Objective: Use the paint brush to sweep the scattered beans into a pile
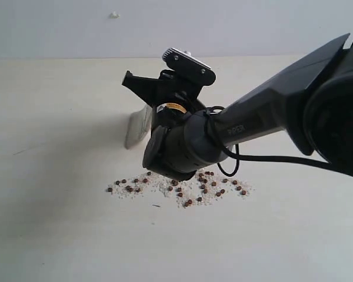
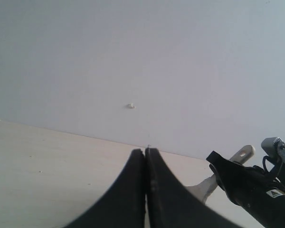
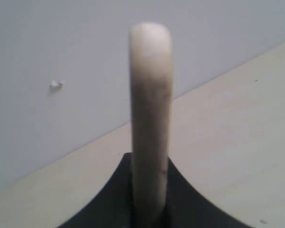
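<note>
**Poised to sweep, nothing heaped yet**

Nearest, strewn in a loose band among whitish crumbs: beans [image 1: 176, 189], not yet gathered. Just beyond, toward 10 o'clock of that band: paint brush [image 1: 139, 126], bristles down, seemingly placed to drag inward. Clamped on its handle: right gripper [image 1: 148, 93]. Out of the exterior view: left gripper [image 2: 146, 153], pressed together, empty, likely leaving sweeping room.

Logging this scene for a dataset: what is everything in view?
beans: dozens, reddish-brown, scattered on the table
whitish crumbs: many, off-white, mixed among the beans
paint brush: one, cream bristles, pale handle, in the right gripper
table: one, pale cream, under the beans
wall: one, grey-white, behind the table
nub: one, white, on the wall
left gripper: one, black, shut, empty
right gripper: one, black, shut on the paint brush
right arm: one, dark grey, over the beans
</note>
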Action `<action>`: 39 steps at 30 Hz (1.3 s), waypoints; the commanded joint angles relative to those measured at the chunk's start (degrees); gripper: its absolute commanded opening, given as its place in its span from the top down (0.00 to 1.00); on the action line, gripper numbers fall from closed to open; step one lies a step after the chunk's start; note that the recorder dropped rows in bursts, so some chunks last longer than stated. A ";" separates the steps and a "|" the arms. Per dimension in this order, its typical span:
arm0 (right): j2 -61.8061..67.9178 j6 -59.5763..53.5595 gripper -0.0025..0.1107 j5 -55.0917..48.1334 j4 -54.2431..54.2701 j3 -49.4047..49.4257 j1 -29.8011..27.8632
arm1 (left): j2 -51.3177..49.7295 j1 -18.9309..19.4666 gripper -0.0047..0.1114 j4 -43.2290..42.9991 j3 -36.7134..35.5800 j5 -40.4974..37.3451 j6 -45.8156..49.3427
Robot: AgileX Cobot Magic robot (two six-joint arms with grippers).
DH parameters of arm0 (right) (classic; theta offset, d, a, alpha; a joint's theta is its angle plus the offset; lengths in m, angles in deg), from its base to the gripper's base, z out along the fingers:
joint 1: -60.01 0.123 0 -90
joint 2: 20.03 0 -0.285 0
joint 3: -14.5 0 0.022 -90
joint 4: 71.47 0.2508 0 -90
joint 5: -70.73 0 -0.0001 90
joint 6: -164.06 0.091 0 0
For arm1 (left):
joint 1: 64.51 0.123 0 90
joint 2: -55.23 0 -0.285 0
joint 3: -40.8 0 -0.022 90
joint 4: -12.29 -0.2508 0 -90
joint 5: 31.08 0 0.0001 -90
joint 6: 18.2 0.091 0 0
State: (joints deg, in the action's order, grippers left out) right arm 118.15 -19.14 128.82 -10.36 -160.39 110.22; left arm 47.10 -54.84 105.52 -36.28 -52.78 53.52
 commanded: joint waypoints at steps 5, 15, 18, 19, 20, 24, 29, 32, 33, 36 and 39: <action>-2.37 -12.22 0.98 0.39 7.00 -0.47 -0.24 | 0.34 -0.39 0.96 -0.06 -0.14 0.08 -0.14; -2.88 -22.41 0.98 0.64 15.71 -0.21 -0.24 | 0.34 -0.39 0.96 -0.06 -0.14 0.08 -0.14; -2.96 -22.66 0.98 0.74 16.65 -0.21 -0.24 | 0.34 -0.39 0.96 -0.06 -0.14 0.08 -0.14; -3.06 -22.66 0.98 0.74 16.89 -0.21 -0.24 | 0.34 -0.39 0.96 -0.06 -0.14 0.08 -0.14; -3.12 -22.66 0.98 0.74 17.01 -0.21 -0.24 | 0.34 -0.39 0.96 -0.06 -0.14 0.08 -0.14; -3.68 -22.09 0.98 1.12 17.42 -0.21 -0.24 | 0.34 -0.39 0.96 -0.06 -0.14 0.08 -0.14; -5.74 -20.48 0.98 1.62 15.71 -0.21 -0.24 | 0.34 -0.39 0.96 -0.06 -0.14 0.08 -0.14; -7.23 -17.79 0.98 1.62 12.62 -0.21 -0.24 | 0.34 -0.39 0.96 -0.06 -0.14 0.08 -0.14; -7.67 -16.66 0.98 1.48 11.83 -0.21 -0.24 | 0.34 -0.39 0.96 -0.06 -0.14 0.08 -0.14; -8.99 -16.02 0.98 1.33 9.87 -0.21 -0.24 | 0.34 -0.39 0.96 -0.06 -0.14 0.08 -0.14; -10.28 -16.57 0.98 1.07 9.32 -0.21 -0.24 | 0.34 -0.39 0.96 -0.06 -0.14 0.08 -0.14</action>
State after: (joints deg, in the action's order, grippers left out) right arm 109.63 -35.71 129.91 0.83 -160.53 110.22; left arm 47.10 -54.84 105.52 -36.28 -52.78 53.52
